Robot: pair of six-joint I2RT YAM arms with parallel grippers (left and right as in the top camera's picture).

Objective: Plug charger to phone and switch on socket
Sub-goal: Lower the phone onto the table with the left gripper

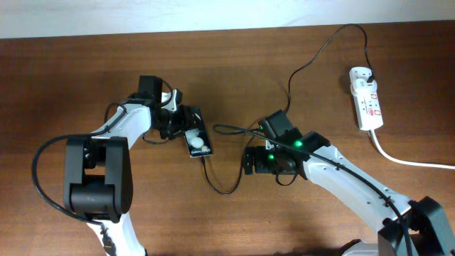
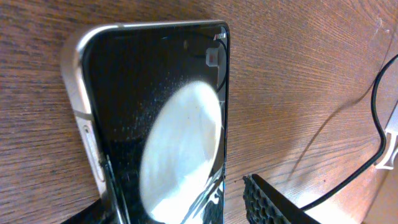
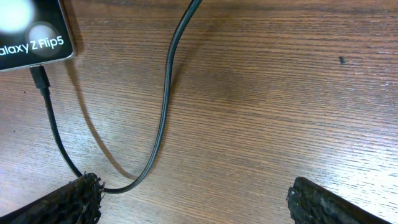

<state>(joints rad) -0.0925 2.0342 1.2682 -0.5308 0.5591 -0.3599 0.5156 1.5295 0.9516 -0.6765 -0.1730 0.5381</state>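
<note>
Phone (image 2: 161, 124), glossy and slippery, sits between my left claw's (image 1: 176, 119) fingers; whether it is clamped I cannot tell. Charger (image 3: 164, 106), limp and light, appears seated in its lower port. Beside it my right claw (image 3: 193, 199) is spread wide, empty. Socket (image 1: 366, 97) lies far right: light, likely to skid, so press the switch from above.

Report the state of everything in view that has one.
Small black glossy smartphone: flat, screen up, connector inserted.
Thin black charger cable: plugged into phone and strip.
White power strip: switch position unreadable.
Left hand: straddling phone, grip unclear.
Right hand: open, empty.
</note>
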